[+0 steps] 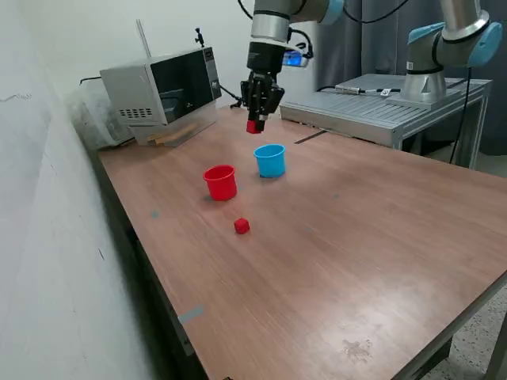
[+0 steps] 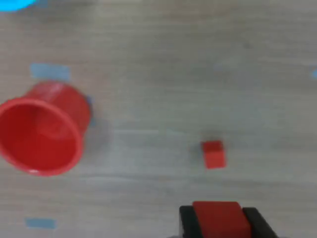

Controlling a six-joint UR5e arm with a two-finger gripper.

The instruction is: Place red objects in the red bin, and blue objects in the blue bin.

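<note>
Hand [image 1: 254,120] first: you have it raised well above the brown wood-grain bench [image 1: 380,237], its two dark fingers closed on a small solid red cube [image 1: 253,127], which the wrist view shows clamped between them [image 2: 220,218]. Beneath and slightly toward the exterior view's right stands the small light blue plastic cup [image 1: 270,160], upright. Just beside it, toward the exterior view's left, you see the small red plastic cup [image 1: 221,182], also upright, mouth open. A second small red cube [image 1: 242,226] lies on the bench nearer the camera, apart from both cups. A grey microwave oven [image 1: 162,93] sits at the far corner. Much bare bench lies toward the exterior view's right and near edge.
</note>
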